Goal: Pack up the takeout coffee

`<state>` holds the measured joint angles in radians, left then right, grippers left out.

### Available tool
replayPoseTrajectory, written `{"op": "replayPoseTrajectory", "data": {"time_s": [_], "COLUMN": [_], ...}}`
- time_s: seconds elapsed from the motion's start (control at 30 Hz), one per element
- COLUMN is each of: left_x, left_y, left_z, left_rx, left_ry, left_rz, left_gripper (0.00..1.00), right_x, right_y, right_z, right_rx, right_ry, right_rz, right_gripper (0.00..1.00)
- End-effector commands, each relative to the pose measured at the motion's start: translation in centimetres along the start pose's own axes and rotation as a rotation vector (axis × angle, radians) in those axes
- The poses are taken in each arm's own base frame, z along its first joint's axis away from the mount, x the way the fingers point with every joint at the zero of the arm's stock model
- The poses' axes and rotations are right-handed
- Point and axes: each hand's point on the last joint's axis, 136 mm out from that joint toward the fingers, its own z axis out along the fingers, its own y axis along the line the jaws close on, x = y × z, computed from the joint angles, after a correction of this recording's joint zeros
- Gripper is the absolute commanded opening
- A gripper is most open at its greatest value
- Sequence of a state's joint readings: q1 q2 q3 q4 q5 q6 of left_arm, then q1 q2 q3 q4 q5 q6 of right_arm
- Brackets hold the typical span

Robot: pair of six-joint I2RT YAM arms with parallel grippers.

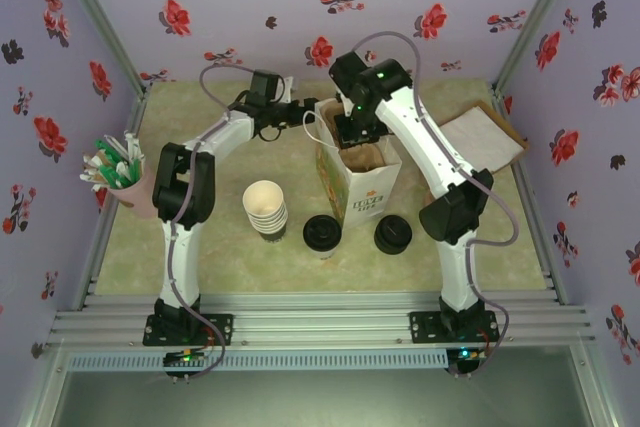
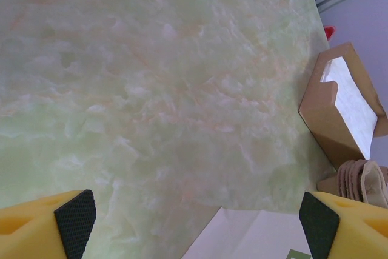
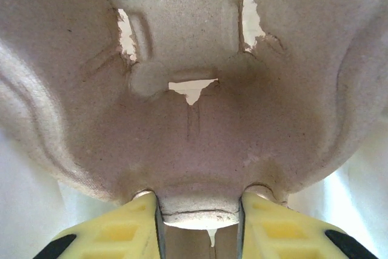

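the right gripper [image 3: 199,207], clamped on the pulp cup carrier [image 3: 194,107], holds it at the mouth of the white paper bag [image 1: 368,202] while the left gripper [image 2: 197,218] hangs with fingers apart by the bag's rim, so this looks like the carrier-loading step, and the next move probably calls for releasing the carrier and fetching the 1 lidded coffee cup [image 1: 322,232] standing on the table [image 1: 220,257] just in front of the bag.

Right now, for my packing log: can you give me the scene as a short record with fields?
left gripper: open, empty, above the table
right gripper: shut on pulp carrier, at the mouth of the paper bag
takeout coffee: probably this black-lidded cup, in front of the bag, not packed
black lids: right of it
cup stack: left of it
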<state>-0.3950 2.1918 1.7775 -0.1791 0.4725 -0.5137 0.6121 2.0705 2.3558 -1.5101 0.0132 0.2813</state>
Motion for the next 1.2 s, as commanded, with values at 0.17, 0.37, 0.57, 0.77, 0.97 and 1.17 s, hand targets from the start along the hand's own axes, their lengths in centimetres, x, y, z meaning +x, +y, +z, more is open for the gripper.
{"op": "replayPoseTrajectory", "data": {"time_s": [0.17,0.37,0.57,0.77,0.97,1.17], "left_x": [0.9,1.0,1.1,1.0,0.8,0.5], "left_y": [0.1,0.1,0.1,0.0,-0.1,0.1], "left_z": [0.6,0.5,0.4,0.2,-0.1,-0.9], "left_rx": [0.013,0.012,0.008,0.009,0.004,0.000], "left_ry": [0.018,0.019,0.018,0.015,0.013,-0.002], "left_rz": [0.021,0.021,0.024,0.026,0.033,0.030], "left_gripper": [0.90,0.90,0.90,0.90,0.90,0.90], "right_x": [0.3,0.9,1.6,2.1,1.7,2.3], "right_y": [-0.3,-0.4,-0.3,-1.1,-0.7,-0.5], "right_z": [-3.2,-3.0,-1.6,0.9,0.6,3.6], "right_rx": [0.026,0.035,0.049,0.106,0.090,0.091], "right_ry": [-0.063,-0.047,0.003,0.080,0.061,0.135], "right_rz": [-0.005,-0.009,-0.034,-0.040,-0.041,-0.051], "right_gripper": [0.32,0.32,0.33,0.32,0.33,0.32]}}
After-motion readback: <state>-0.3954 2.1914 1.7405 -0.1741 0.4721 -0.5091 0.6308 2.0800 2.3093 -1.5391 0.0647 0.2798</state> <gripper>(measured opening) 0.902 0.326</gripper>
